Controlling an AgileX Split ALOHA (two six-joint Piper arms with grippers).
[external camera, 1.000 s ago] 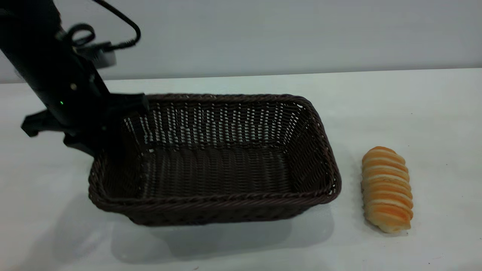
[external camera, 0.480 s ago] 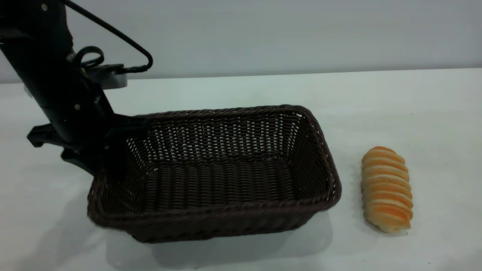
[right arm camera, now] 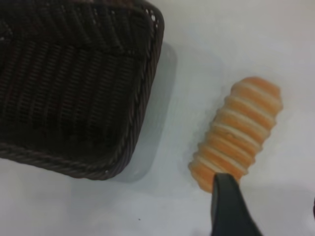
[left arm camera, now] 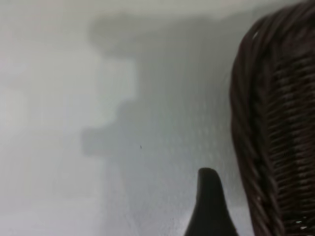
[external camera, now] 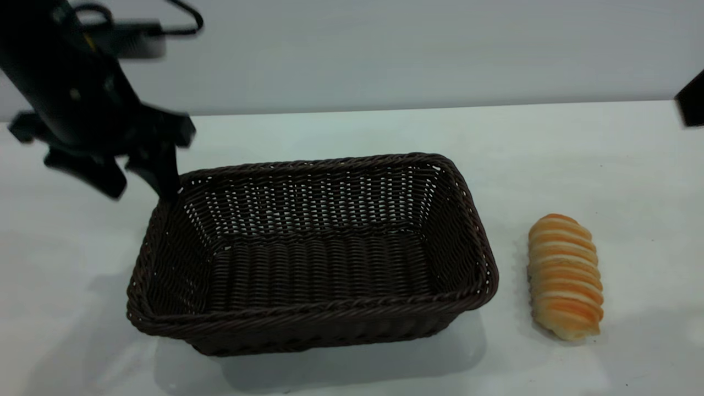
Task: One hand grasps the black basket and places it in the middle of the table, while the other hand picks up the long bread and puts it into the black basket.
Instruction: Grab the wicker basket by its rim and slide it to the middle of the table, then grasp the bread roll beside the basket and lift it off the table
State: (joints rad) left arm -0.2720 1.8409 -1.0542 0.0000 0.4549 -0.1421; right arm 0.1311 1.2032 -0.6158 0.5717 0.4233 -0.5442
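Bread looks soft; pinch its middle gently. Left gripper spread wide, empty; right gripper's spread unclear.

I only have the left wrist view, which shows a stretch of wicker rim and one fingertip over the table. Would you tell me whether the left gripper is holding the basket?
Observer: No. The left gripper is open and raised at the far left corner of the black basket, with nothing between its fingers.
Operator: Thank you. Where is the long bread?
Observer: The long bread lies on the table to the right of the basket, apart from it. The basket is empty.
Operator: And the right arm?
Observer: The right gripper hangs to the right of the bread, which lies flat on the table.
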